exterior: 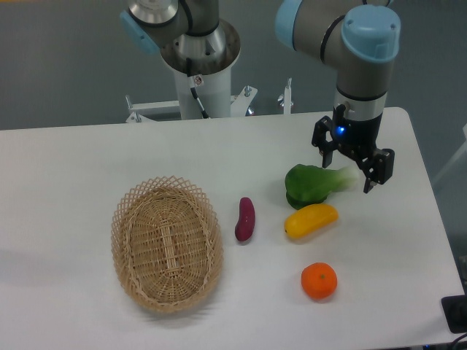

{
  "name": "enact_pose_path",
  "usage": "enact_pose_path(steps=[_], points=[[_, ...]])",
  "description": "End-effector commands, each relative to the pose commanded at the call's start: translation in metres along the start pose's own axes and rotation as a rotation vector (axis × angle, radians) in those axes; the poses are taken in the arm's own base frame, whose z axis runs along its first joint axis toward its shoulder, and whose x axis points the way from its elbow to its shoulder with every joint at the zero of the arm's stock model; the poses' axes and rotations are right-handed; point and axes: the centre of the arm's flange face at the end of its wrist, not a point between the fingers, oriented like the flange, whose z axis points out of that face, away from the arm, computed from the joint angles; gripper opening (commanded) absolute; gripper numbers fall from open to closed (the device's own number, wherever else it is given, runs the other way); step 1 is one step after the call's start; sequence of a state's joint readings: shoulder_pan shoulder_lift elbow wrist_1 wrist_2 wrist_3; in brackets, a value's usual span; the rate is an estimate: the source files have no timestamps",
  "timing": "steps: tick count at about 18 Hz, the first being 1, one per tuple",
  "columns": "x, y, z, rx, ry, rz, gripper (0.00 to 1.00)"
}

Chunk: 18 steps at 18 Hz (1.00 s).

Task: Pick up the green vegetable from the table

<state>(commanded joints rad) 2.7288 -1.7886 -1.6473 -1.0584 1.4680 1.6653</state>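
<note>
From the fixed camera, the green vegetable (pixel 315 184) lies on the white tabletop (pixel 87 160), right of centre, its dark leaves toward the left and its pale stem pointing right. The hand (pixel 349 172) hangs over that stem end with its two fingers spread apart, one on the far-left side and one on the near-right side of the stem; it grips nothing. Whether the fingertips are already level with the stem cannot be told from this angle.

To do the grasp well, I judge the hand should come straight down until the fingers bracket the stem or the base of the leaves, then close gently, since a slim rounded stem could squirt out sideways. Centring a little toward the leafy bulk would likely give a steadier hold.

The yellow fruit (pixel 311 220) lies just beside the vegetable on its near side, so the near finger needs clearance there. The orange (pixel 319 281), purple piece (pixel 245 219) and wicker basket (pixel 166 243) lie well apart.
</note>
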Motion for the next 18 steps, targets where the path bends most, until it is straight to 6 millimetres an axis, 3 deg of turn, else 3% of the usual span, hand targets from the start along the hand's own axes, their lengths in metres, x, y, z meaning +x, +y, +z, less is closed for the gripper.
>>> enact_pose_path(steps=[5, 10, 14, 18], points=[[0.000, 0.029, 0.027, -0.002, 0.048, 0.166, 1.00], [-0.003, 0.074, 0.060, -0.029, 0.118, 0.353, 1.00], [0.002, 0.091, 0.095, -0.085, 0.209, 0.391, 1.00], [0.019, 0.092, 0.121, -0.093, 0.241, 0.374, 1.00]])
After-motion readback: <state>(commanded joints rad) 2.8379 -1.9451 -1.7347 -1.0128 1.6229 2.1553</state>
